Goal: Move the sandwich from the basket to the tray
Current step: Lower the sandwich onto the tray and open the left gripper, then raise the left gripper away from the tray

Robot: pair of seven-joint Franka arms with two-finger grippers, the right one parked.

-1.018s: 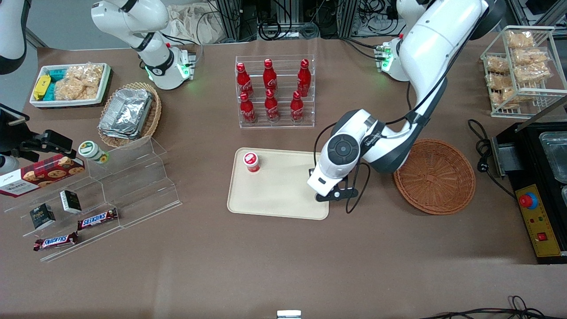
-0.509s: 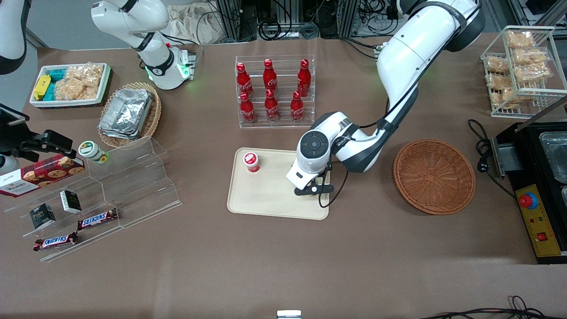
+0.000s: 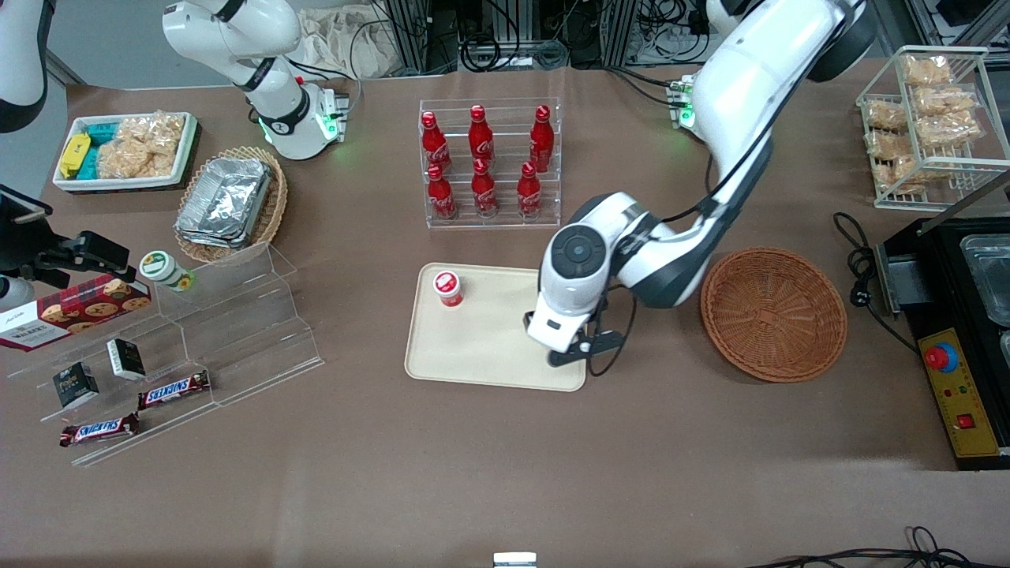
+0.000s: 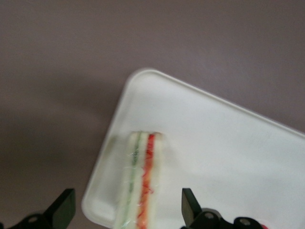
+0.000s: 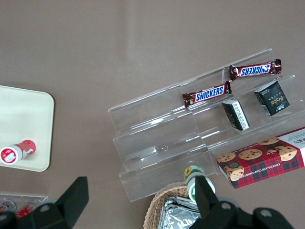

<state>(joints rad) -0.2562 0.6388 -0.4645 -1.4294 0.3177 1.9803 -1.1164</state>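
Note:
The sandwich (image 4: 143, 181), a clear-wrapped pale wedge with green and red stripes, lies on the cream tray (image 4: 228, 143) close to one rounded corner. My left gripper (image 4: 127, 207) hangs open above it, with its black fingers (image 4: 189, 205) wide apart on either side and not touching it. In the front view the gripper (image 3: 564, 347) is over the tray (image 3: 473, 347) at the corner nearest the camera on the basket's side, and the wrist hides the sandwich. The reddish-brown wicker basket (image 3: 773, 315) stands beside the tray with nothing in it.
A small red-capped pot (image 3: 448, 288) stands on the tray. A clear rack of red cola bottles (image 3: 489, 162) is farther from the camera. A stepped acrylic shelf (image 3: 237, 315) lies toward the parked arm's end. A black appliance (image 3: 963, 331) sits beside the basket.
The wrist shifted a little toward the parked arm's end, then came back slightly toward the basket and the camera. The basket looks the same in all three frames.

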